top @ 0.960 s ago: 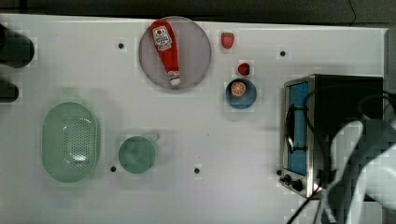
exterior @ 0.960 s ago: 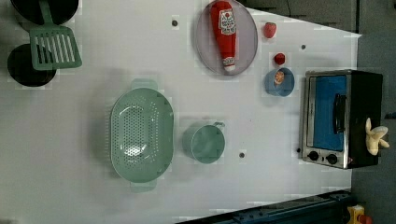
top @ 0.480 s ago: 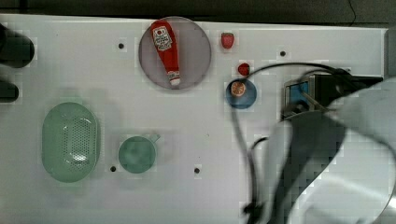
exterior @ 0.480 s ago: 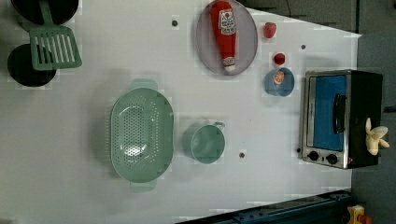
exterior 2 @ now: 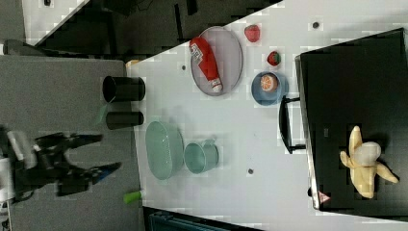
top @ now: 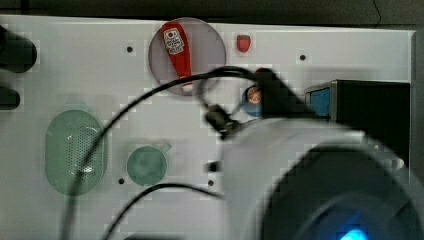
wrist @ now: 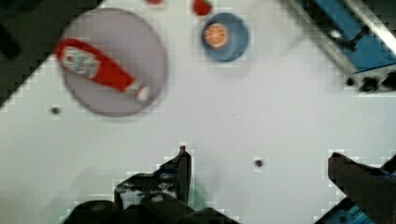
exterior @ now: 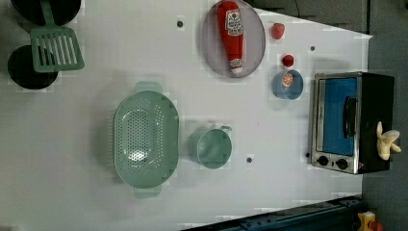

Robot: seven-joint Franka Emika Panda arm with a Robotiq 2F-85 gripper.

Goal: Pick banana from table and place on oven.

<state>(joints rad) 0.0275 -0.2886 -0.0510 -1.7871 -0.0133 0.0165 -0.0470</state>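
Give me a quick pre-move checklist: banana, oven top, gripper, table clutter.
1. Banana on the oven's black top: ok, already lying there, peeled, in the right view.
2. Banana stable: cannot tell; in the left view it sits at the oven top's edge.
3. Gripper open and empty: ok, fingers wide apart in the wrist view, nothing between them.
4. Gripper clear of the ketchup bottle and blue bowl: ok, both well apart from the fingers.
5. Table free of a second banana: ok, none seen.
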